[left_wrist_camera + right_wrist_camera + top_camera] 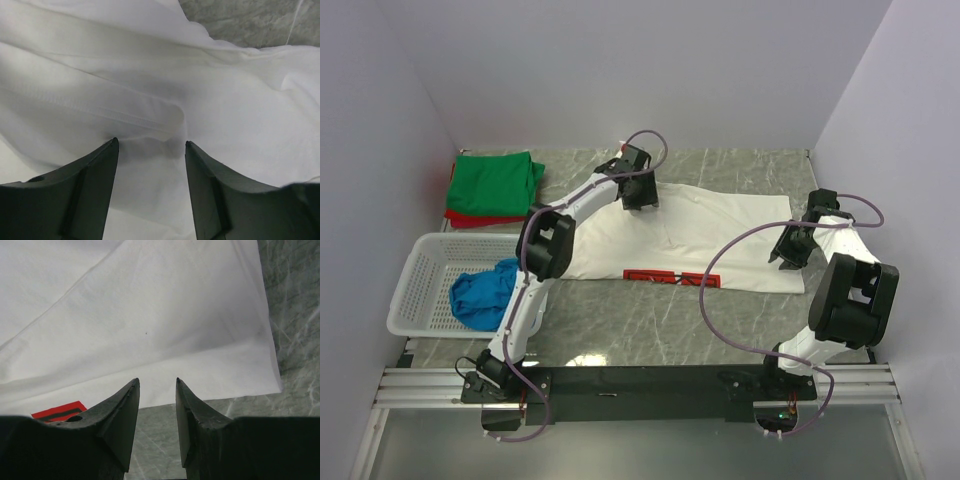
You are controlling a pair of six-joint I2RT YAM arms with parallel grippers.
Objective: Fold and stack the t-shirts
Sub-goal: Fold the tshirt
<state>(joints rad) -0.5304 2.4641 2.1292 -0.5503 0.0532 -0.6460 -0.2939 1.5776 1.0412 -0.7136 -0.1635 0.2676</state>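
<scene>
The large white t-shirt [700,235] lies spread across the middle of the table, a strip of red print [670,275] showing at its near edge. My left gripper [640,200] is open right above the shirt's far left part; its wrist view shows wrinkled white cloth [150,90] between the fingers. My right gripper [788,255] is open and empty over the shirt's right end, near its edge [200,360]. The folded green shirt [495,183] lies on the red one [470,218] at the far left. The blue shirt [485,292] is bunched in the basket.
A white lattice basket [420,285] stands at the left near side. Grey marble tabletop [620,320] shows in front of the white shirt. Walls close in on the left, the back and the right.
</scene>
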